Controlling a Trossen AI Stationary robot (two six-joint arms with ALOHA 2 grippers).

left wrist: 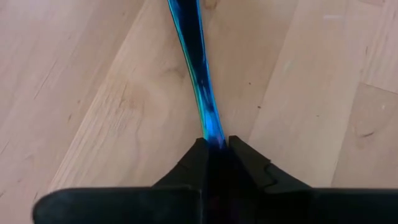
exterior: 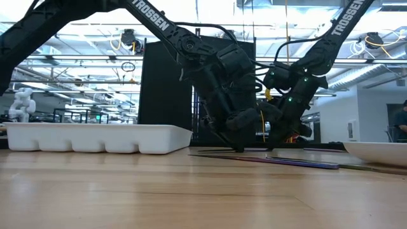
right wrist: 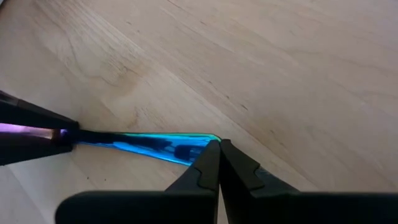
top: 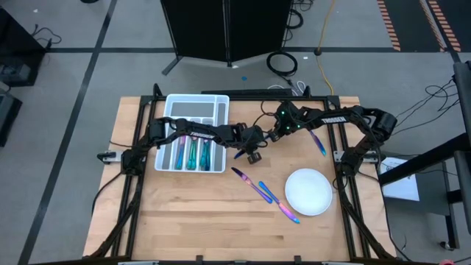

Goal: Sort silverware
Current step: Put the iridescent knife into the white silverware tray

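Observation:
One slim blue iridescent piece of silverware (left wrist: 198, 74) lies on the wooden table between my two grippers, near the table's middle. My left gripper (left wrist: 216, 144) is shut on the middle of it. My right gripper (right wrist: 218, 147) is shut, and its tips are set on the piece's wider end (right wrist: 186, 147). In the high view the left gripper (top: 249, 152) reaches over the white tray (top: 171, 110), and the right gripper (top: 266, 140) comes in from the right. More silverware (top: 191, 152) lies in the tray's compartments. My left gripper pinches the blue piece's narrow middle between its two fingers, which slant down along the piece's length. The rest of the piece runs away from the fingers, low over the table. My right gripper rests its shut fingertips (right wrist: 210, 155) on the wider end (right wrist: 200, 140), slanting down from above; that end lies on the table.
Two loose pieces of silverware (top: 265, 193) lie in a row toward the near right, beside a round white plate (top: 309, 191). Another purple piece (top: 318, 142) lies under the right arm. Bare wood spreads over the table's near half.

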